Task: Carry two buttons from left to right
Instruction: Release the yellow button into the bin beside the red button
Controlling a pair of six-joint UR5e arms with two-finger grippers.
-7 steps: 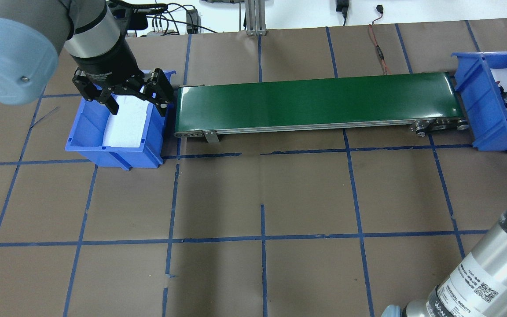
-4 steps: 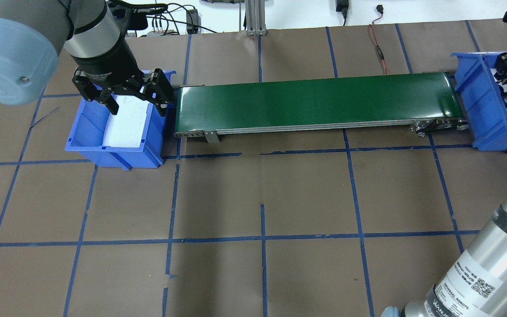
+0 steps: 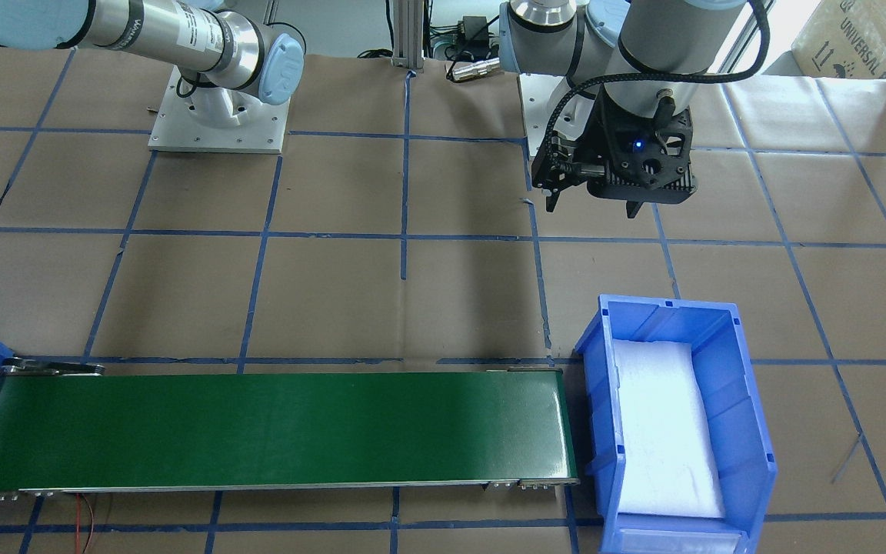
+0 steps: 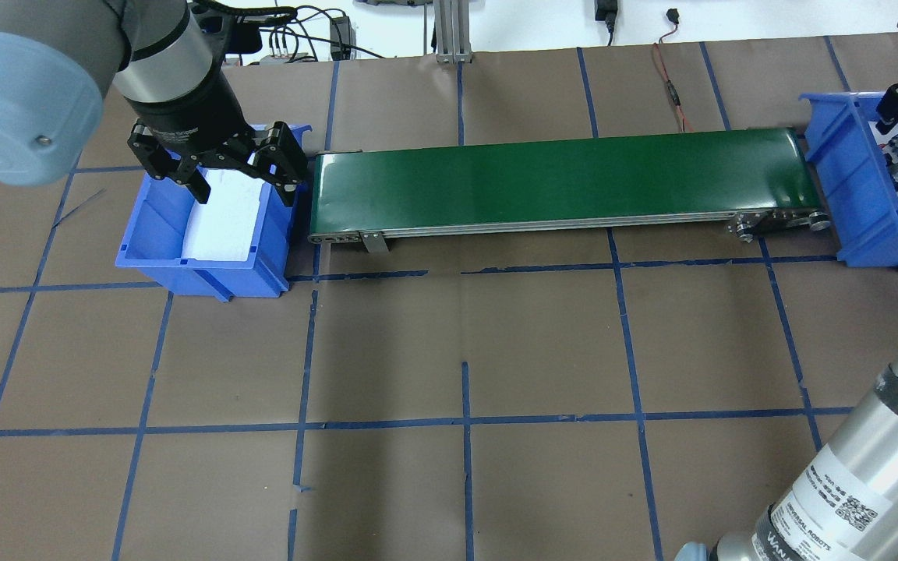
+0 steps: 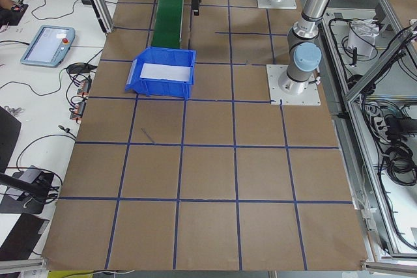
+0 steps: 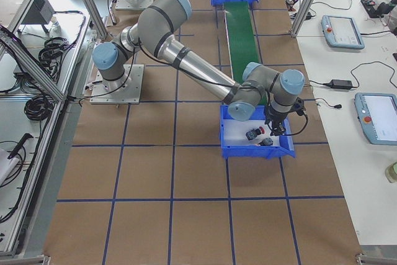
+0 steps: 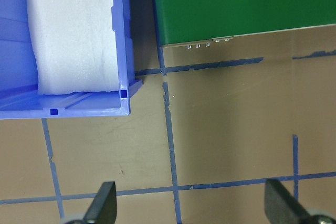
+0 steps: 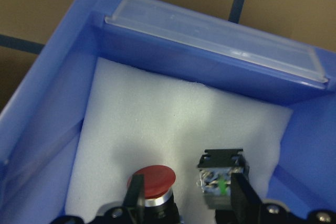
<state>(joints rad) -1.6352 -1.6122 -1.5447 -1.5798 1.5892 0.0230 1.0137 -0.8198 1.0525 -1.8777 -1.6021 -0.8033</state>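
The red button and the second button lay side by side, apart, on the foam pad inside the right bin. The second button showed its contact end to the wrist camera. Both buttons were therefore at the destination, and the transport was judged complete or nearly so.

The right gripper hung directly over them. Its jaws were spread and held nothing, and in the wrist view one finger overlapped the edge of each button. The left gripper hovered over the bare table beside the left bin, jaws spread and empty. That bin held only foam. The conveyor belt between the bins carried nothing.

Hazard: any sideways drift during withdrawal could catch a finger on a cap or housing and tip or drag a button. A premature closure could re-grip one. A straight vertical retreat was advisable.
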